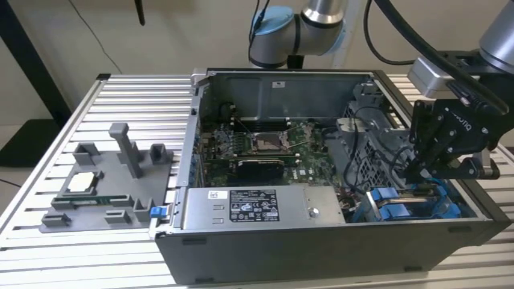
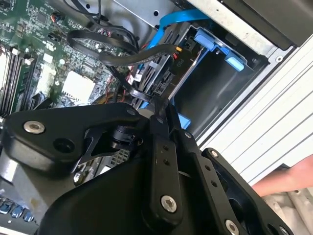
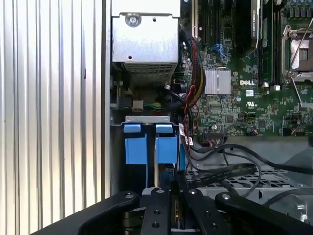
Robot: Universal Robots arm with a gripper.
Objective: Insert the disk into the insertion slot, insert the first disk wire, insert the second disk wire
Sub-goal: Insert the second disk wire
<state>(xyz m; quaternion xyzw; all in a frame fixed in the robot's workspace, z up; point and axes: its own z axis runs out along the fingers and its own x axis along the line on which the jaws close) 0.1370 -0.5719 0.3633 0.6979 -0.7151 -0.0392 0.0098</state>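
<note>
My black gripper (image 1: 423,171) reaches down into the grey drive cage (image 1: 365,162) at the exterior view's right end of the open computer case. In the second wrist view its fingertips (image 2: 157,104) are pinched together on the end of a flat black disk wire (image 2: 115,58), right beside the disk (image 2: 168,73). The disk stands on edge in the insertion slot (image 2: 205,93) under a blue frame (image 2: 208,39). A blue wire (image 2: 176,20) runs past above it. In the first wrist view the gripper (image 3: 176,203) sits just in front of two blue tabs (image 3: 166,147).
The motherboard (image 1: 257,147) fills the case's middle, and the power supply (image 1: 257,208) lies along its front. Loose black cables (image 3: 220,171) cross the cage top. A grey fixture (image 1: 105,192) with parts stands on the slatted table at the exterior view's left. A person's hand (image 2: 288,181) is outside the case wall.
</note>
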